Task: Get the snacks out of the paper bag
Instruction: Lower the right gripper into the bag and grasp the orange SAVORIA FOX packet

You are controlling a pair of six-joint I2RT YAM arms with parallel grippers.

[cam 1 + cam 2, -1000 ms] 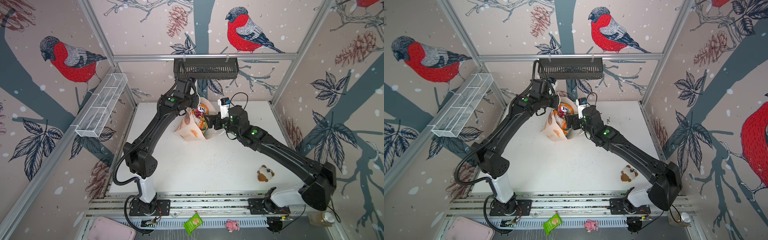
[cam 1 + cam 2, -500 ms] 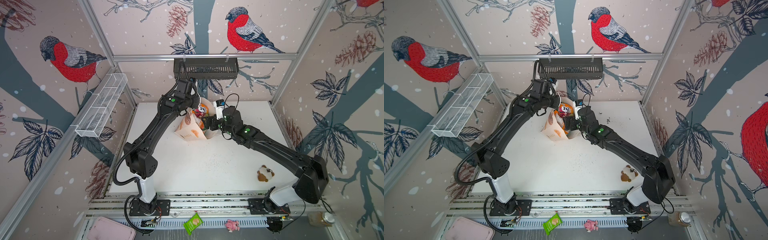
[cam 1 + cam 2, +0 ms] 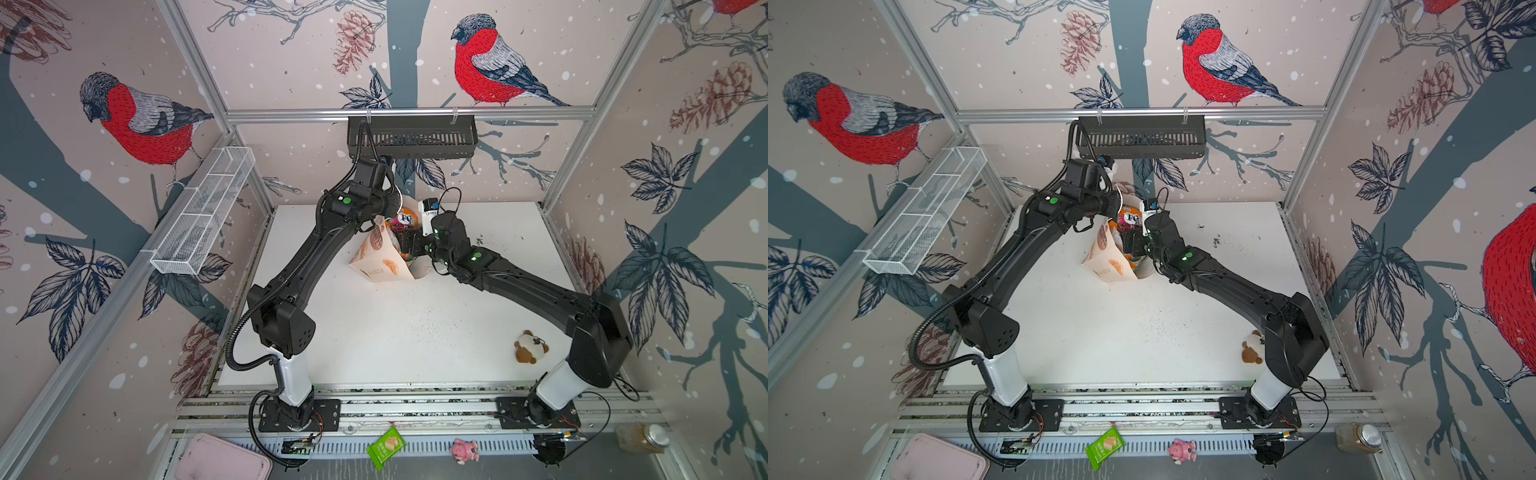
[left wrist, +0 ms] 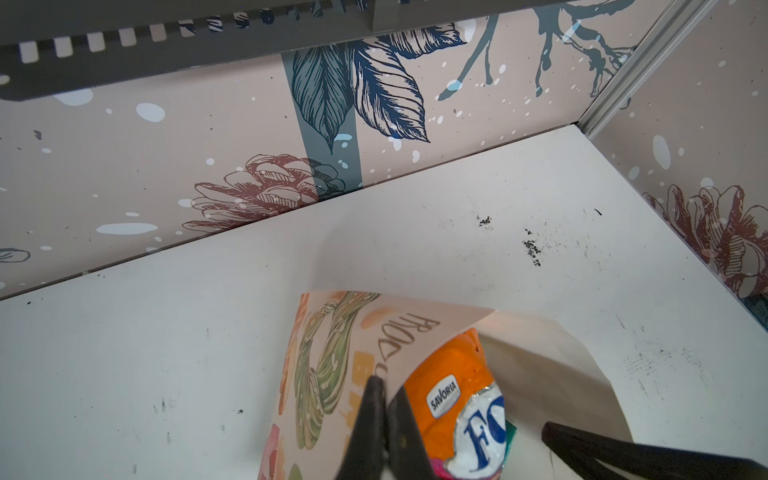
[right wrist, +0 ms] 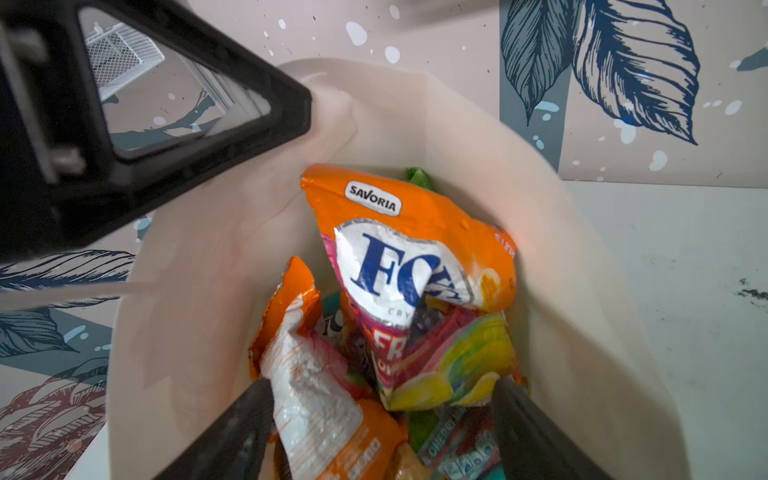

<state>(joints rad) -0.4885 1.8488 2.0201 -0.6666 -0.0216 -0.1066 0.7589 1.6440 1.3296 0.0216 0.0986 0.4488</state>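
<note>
Several snacks (image 5: 415, 332) are packed into the paper bag (image 5: 573, 299), and every one on the table is inside it. On top sits an orange Savoria packet (image 5: 415, 208) with a white and blue badge, and it pokes from the mouth in both top views. Beside it, a second orange packet (image 5: 324, 415) shows its silvery back. A yellow rainbow covers the lower part of the first. A scrap of green packet (image 5: 417, 176) peeks out behind, and a teal packet (image 5: 461, 455) lies lowest.

The right gripper (image 5: 380, 388) is down in the bag's mouth with its jaws spread wide. One finger is against the second orange packet, the other is beside the first one, and nothing is pinched.

The left gripper (image 4: 384, 384) is clamped tight on the bag's rim, with the printed paper nipped between its fingers.

In a top view the bag sits at the rear middle of the white table (image 3: 374, 332), between the two arms.

A black slotted basket (image 3: 411, 139) hangs on the rear rail, and its inside doesn't show. A white mesh tray (image 3: 203, 216) with dividers is fixed to the left wall.

Off the table at the front edge are a pink tray (image 3: 220, 461), a lone green wafer packet (image 3: 385, 446), a pink pig toy (image 3: 464, 451) and a lidded jar (image 3: 642, 436). A brown and white plush (image 3: 530, 347) lies on the table near the right arm's base.
</note>
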